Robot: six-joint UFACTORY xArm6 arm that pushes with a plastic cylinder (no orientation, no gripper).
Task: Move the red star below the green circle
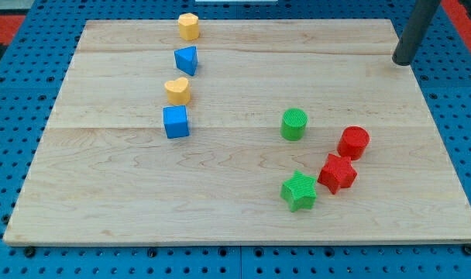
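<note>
The red star [337, 173] lies on the wooden board [220, 201] at the lower right, touching or nearly touching the green star [299, 191] to its left. The green circle [294, 124] stands above and left of the red star. A red circle [353, 142] sits just above and right of the red star. My tip [403, 61] is at the view's upper right, near the board's right edge, far above the red star and apart from every block.
A column of blocks stands at the upper left centre: a yellow block [189, 26], a blue triangle-like block [186, 60], a yellow heart [177, 91] and a blue cube [176, 122]. Blue pegboard surrounds the board.
</note>
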